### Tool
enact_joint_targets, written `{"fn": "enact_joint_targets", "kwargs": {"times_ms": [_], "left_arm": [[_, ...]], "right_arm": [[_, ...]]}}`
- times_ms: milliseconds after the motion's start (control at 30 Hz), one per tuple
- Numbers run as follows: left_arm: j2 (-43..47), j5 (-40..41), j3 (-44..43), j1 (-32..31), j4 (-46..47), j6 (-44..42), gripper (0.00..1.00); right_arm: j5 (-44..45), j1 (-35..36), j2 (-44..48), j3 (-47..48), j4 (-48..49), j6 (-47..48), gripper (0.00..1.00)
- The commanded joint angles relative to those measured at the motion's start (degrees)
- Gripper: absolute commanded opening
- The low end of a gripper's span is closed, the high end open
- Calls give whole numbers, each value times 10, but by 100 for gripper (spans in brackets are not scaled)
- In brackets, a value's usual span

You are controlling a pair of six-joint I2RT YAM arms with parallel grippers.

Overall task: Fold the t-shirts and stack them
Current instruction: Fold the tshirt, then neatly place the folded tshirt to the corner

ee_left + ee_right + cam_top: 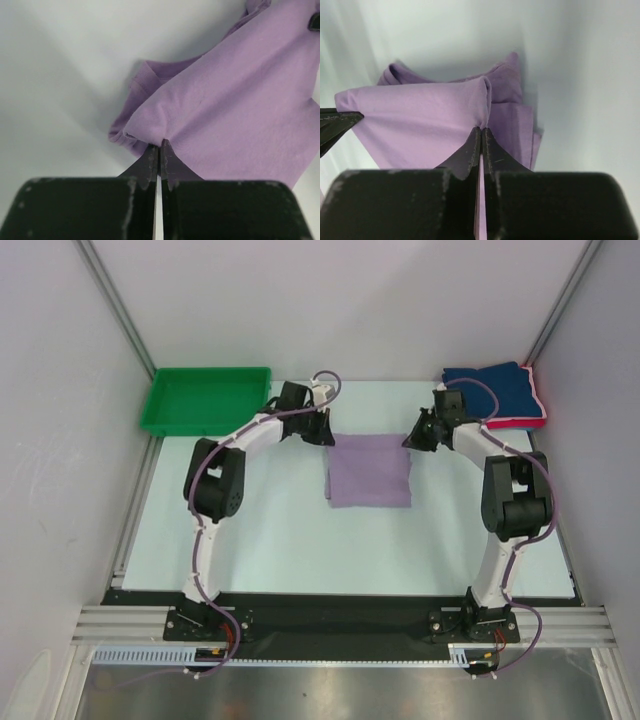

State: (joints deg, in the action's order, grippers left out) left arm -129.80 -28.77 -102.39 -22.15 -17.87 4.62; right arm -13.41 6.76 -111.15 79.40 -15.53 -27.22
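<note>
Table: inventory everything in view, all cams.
pale lavender cloth t-shirt: 1, lavender, partly folded, table centre
navy blue folded cloth t-shirt: 1, navy, far right corner, on the pink-red one
pink-red cloth t-shirt: 1, pink-red, under the navy one, only edges show
green plastic tray: 1, green, far left corner
pale table top: 1, pale, under everything
left arm, right arm: 2, black and white, bases at near edge
left pincer: 1, black, shut on lavender shirt's far left corner
right pincer: 1, black, shut on its far right corner
</note>
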Motion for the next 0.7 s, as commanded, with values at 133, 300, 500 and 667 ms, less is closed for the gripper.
{"fn": "enact_joint_targets", "kwargs": {"times_ms": [133, 300, 500, 667], "left_arm": [[-32, 52, -63, 15, -15, -3, 26], [-52, 51, -116, 15, -63, -25, 67], [2, 68, -51, 17, -44, -37, 68], [2, 68, -28, 17, -47, -35, 68]], "right_arm": [[28, -5, -55, 66, -13, 1, 38], [23, -17, -56, 81, -53, 2, 71], [-17, -17, -2, -26, -11, -2, 76], [-67, -19, -26, -61, 33, -34, 71]]}}
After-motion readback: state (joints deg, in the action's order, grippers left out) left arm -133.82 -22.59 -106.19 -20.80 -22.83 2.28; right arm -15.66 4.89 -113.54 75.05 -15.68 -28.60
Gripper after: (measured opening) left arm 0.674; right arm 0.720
